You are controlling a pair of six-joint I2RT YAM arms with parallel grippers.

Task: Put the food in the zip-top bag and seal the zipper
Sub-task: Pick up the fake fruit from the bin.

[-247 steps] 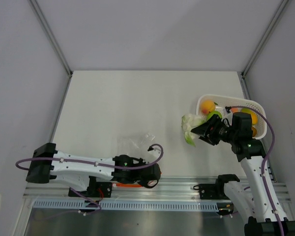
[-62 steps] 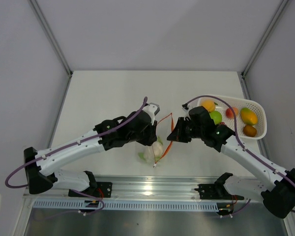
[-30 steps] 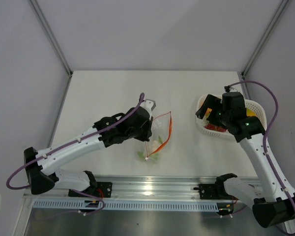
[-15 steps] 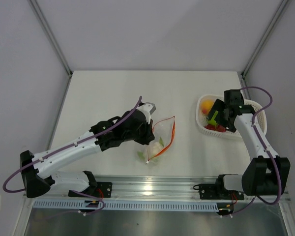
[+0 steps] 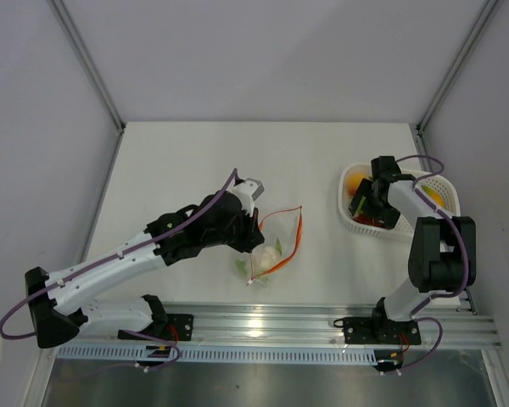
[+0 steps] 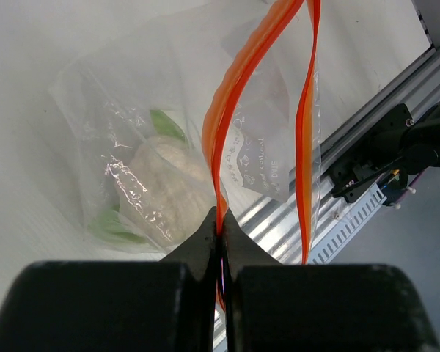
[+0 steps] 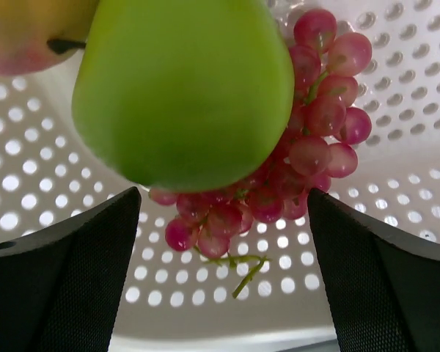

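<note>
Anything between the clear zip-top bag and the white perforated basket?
Top external view: only bare white tabletop between the clear zip-top bag and the white perforated basket.

The zip-top bag (image 6: 103, 95) is crinkly glossy clear plastic, the basket (image 7: 29, 198) matt white perforated plastic

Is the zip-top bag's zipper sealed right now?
No: in the left wrist view the two red-orange strips of the zipper stand apart, and the left gripper pinches only one of them.
</note>
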